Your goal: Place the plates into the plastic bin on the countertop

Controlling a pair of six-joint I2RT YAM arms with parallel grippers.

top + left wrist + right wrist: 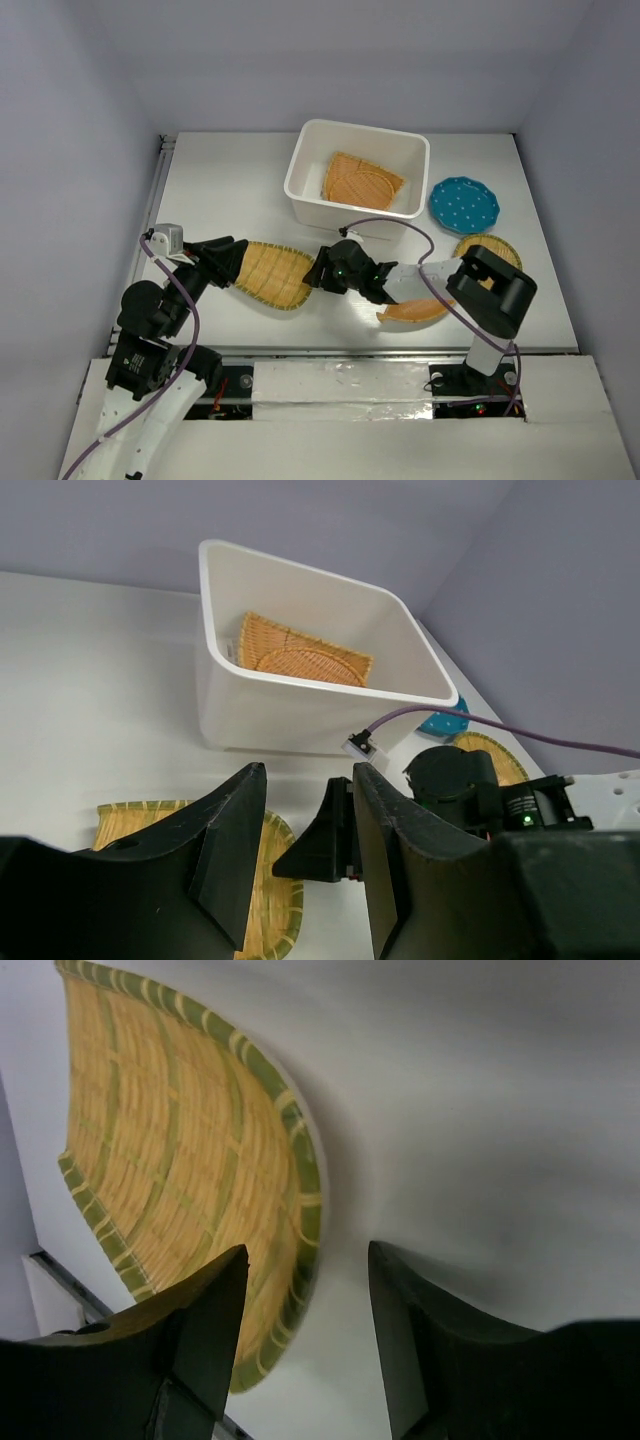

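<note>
- Found the plastic bin [300, 185] at the far middle of the desk [220, 180], standing upright with its mouth up.
- Counted two wicker plates inside it: a fan-shaped plate [345, 165] on the bottom, and what looked like a round plate [368, 190] lying over it.
- Saw the teal dotted plate [464, 204] flat on the desk, just to the right of the bin and not touching it.
- Saw the leaf-shaped plate [272, 275] flat on the near part of the desk, in front of the bin, beside the right jaws.
- Found the left jaws high above the desk, spread apart and gripping nothing. In the left wrist view, noted one finger [215, 860] hiding part of this plate's woven rim.
- Found the right jaws at the right end of the same plate, also parted and closed on nothing. In the right wrist view, noted the green rim running beside one finger [190, 1330], with bare desk in most of the gap.
- Made out a second round wicker plate [472, 244] partly hidden behind the right arm [490, 295].
- Made out one more wicker plate [410, 310] under the forearm; could not tell its shape.
</note>
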